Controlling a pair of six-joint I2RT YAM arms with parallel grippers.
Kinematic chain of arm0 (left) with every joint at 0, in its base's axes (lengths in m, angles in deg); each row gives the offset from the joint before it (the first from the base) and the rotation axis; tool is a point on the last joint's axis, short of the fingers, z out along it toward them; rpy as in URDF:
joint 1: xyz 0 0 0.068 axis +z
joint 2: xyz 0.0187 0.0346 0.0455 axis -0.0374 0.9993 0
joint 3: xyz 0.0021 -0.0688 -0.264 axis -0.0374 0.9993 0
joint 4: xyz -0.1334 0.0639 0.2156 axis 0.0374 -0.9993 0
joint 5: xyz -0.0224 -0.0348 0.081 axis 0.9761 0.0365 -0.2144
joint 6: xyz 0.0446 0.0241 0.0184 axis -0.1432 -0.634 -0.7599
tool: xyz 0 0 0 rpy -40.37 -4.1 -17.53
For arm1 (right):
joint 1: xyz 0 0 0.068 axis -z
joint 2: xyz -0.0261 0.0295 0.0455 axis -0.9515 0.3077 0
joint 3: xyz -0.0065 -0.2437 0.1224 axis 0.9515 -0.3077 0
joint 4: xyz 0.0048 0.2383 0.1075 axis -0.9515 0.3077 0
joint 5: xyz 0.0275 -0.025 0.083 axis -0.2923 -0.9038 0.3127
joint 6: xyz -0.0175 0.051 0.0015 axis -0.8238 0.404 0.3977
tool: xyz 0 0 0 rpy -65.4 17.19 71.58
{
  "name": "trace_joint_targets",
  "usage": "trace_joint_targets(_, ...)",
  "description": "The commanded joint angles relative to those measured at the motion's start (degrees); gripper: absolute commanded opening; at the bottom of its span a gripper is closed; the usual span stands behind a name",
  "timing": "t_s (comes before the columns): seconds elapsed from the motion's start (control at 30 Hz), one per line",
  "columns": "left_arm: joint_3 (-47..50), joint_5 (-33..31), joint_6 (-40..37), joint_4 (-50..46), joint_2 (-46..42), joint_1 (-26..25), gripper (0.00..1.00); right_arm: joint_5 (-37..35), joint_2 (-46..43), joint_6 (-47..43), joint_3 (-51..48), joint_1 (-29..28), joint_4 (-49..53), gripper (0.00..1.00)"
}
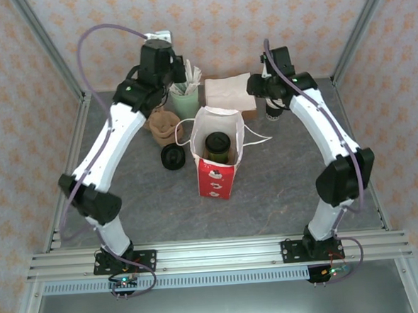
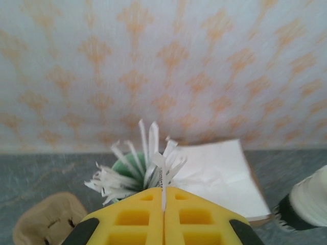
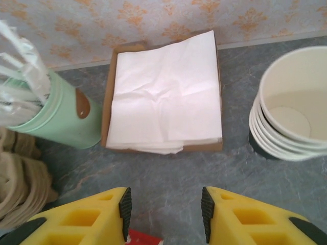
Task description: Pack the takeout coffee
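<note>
We see the takeout coffee, a small dark paper cup with a round black plastic lid, standing upright inside the red-and-white paper bag at the middle of the grey mottled desk. Just left of the bag a loose black plastic lid lies flat, and beyond it sits a pile of brown cardboard cup carriers.

At the back of the desk the left hand hangs over the pale green cup that holds a bunch of white paper-wrapped sticks. Its yellow fingers are pressed together, and we see one thin white paper-wrapped stick pinched between their tips.

The right hand hovers at the far right with its yellow fingers apart and nothing between them. Beyond it lies the shallow brown cardboard box of white paper napkins, with the green cup to the box's left and a stack of lidless cream-lined paper cups to its right.
</note>
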Motion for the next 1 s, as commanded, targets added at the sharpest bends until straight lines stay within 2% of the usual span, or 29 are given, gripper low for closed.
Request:
trace_joint_targets(0.0,-1.3,-3.7,-3.1,-3.8,-5.9,-1.9,0.04,-1.6,4.7,-2.4,5.1,0.0,-1.4,0.44)
trace_joint_targets(0.1,0.8,-5.2,-4.6,-4.5,-11.0,-4.4,0.04,-1.2,9.2,-2.7,8.9,0.1,-1.6,0.44)
trace_joint_targets(0.17,2.2,-3.9,-4.7,-5.1,-14.2,-5.7,0.04,-1.4,12.3,-3.5,11.8,0.0,-1.1,0.44)
trace_joint_targets(0.27,4.5,-0.3,-6.0,-6.4,-18.6,-8.6,0.04,-1.9,16.7,-4.1,14.9,-0.2,-1.8,0.44)
trace_joint_targets(0.37,6.7,6.8,-6.7,-8.9,-21.4,-11.3,0.05,-4.6,21.3,-4.3,19.1,-0.7,-0.7,0.46)
trace_joint_targets(0.5,9.6,7.2,-8.8,-14.4,-23.2,-17.0,0.05,-5.1,27.8,-4.4,25.9,-0.9,1.1,0.50)
trace_joint_targets(0.57,11.4,8.2,-9.1,-16.4,-23.6,-18.3,0.05,-5.2,30.5,-4.4,28.5,-1.3,1.0,0.52)
trace_joint_targets(0.8,19.0,9.8,-8.9,-19.1,-23.9,-20.0,0.05,-5.6,38.6,-5.9,35.9,-3.3,0.9,0.55)
trace_joint_targets(0.97,20.3,14.6,-8.7,-19.8,-22.6,-20.6,0.05,-8.3,41.7,-6.5,37.0,-4.1,-0.9,0.61)
